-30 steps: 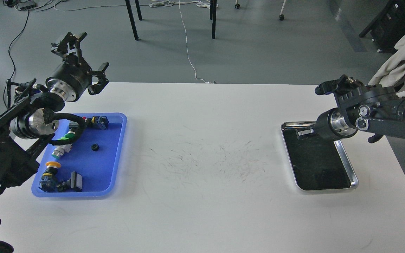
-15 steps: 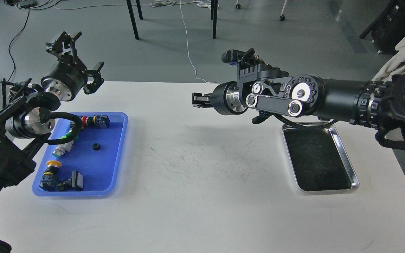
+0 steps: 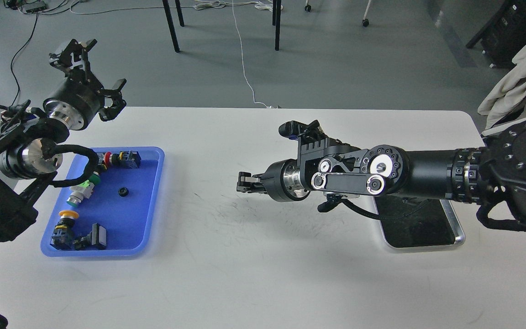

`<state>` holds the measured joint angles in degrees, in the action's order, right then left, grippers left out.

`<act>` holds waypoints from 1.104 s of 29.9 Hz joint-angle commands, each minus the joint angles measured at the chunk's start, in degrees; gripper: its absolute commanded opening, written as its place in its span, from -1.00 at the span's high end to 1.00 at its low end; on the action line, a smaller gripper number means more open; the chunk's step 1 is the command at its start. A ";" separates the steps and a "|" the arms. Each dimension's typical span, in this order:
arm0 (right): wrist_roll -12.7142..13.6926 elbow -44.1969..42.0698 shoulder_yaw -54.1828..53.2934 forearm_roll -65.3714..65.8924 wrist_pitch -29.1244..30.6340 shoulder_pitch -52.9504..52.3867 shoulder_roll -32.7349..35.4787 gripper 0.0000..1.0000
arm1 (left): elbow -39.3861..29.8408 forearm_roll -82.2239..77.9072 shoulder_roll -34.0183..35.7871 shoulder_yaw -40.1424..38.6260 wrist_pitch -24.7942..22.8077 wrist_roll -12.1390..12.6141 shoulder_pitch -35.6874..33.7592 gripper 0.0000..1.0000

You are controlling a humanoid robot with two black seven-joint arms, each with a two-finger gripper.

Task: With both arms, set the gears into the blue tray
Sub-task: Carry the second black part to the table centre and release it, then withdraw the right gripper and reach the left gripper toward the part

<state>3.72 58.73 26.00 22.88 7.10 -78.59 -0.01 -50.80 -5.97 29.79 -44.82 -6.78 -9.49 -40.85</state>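
The blue tray [image 3: 131, 218] lies at the table's left. One small black gear [image 3: 123, 192] rests on its floor, near the middle. My left gripper [image 3: 95, 69] hangs open above and behind the tray's far left corner, with nothing between its fingers. My right arm reaches in from the right across the table's middle. Its gripper [image 3: 244, 182] points left, low over the bare table, well right of the blue tray. Its fingers look drawn close together, but they are small and dark. I cannot tell whether anything sits between them.
Several push-button switches lie in the blue tray: a red-capped one [image 3: 118, 158], a green one [image 3: 83, 188], a yellow one [image 3: 65, 223] and a black block [image 3: 97, 237]. A steel tray [image 3: 458, 234] sits at the right, partly hidden by my right arm.
My right arm swung from over the steel tray leftward to the table's middle, then nearer. My left gripper drifted slightly left and up, staying open.
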 commanded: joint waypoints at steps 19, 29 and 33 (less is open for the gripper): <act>-1.08 -3.53 -4.37 0.15 -2.80 4.85 0.01 -0.62 | 0.00 -0.09 -0.26 0.09 0.37 0.00 0.07 -0.95; -1.08 -14.17 -25.88 -0.30 -2.80 8.88 0.01 -0.85 | -0.18 -3.68 -0.61 1.23 0.28 0.26 0.07 -0.95; -1.08 -13.91 -41.79 -0.30 -2.62 14.94 0.01 -0.87 | -1.23 -10.28 -0.61 4.39 0.19 0.35 0.07 -0.95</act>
<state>2.63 44.65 -5.84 22.57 4.33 -67.73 0.00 -51.22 -11.99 29.03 -42.56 -6.52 -9.17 -40.84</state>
